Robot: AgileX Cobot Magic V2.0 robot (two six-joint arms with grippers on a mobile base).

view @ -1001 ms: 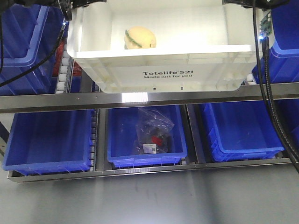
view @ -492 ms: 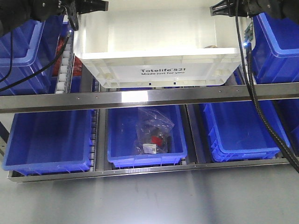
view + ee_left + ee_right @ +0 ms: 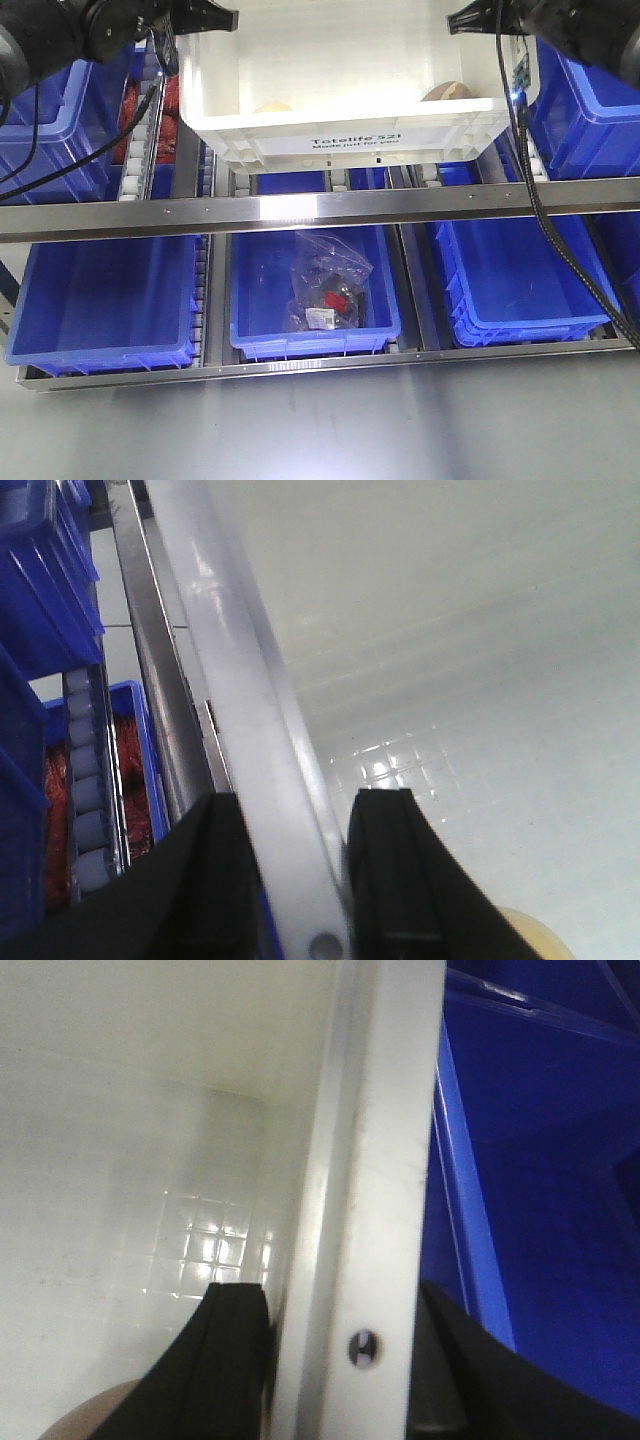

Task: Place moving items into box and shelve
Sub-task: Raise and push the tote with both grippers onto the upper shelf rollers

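Straddling the left rim of the box (image 3: 262, 780), the left gripper (image 3: 300, 880) has one black finger on the outside of the wall and one on the inside, closed against the white rim between them. In the right wrist view the right gripper (image 3: 330, 1360) clamps the opposite rim the same way, one finger inside the crate and one on the outer side next to a blue bin (image 3: 530, 1210).

From the front view the left gripper (image 3: 205, 18) sits at about 10 o'clock of the box (image 3: 350, 110) and the right gripper (image 3: 470, 20) at about 2 o'clock, each at an upper side edge. The crate is on the upper level of the rack, behind the horizontal steel rail (image 3: 320, 210), with its printed front wall facing out.

Inside it, only the tops of two moving items show above the front wall: the pale beige lump (image 3: 272, 106) toward 7 o'clock on the floor of the crate, and the reddish-brown lump (image 3: 447, 92) toward 4 o'clock near the right wall. They lie well apart.

Blue bins flank the crate on both sides. On the lower level, at 6 o'clock, a middle blue bin (image 3: 250, 310) holds a clear plastic bag (image 3: 328, 282) with small dark and red parts inside.
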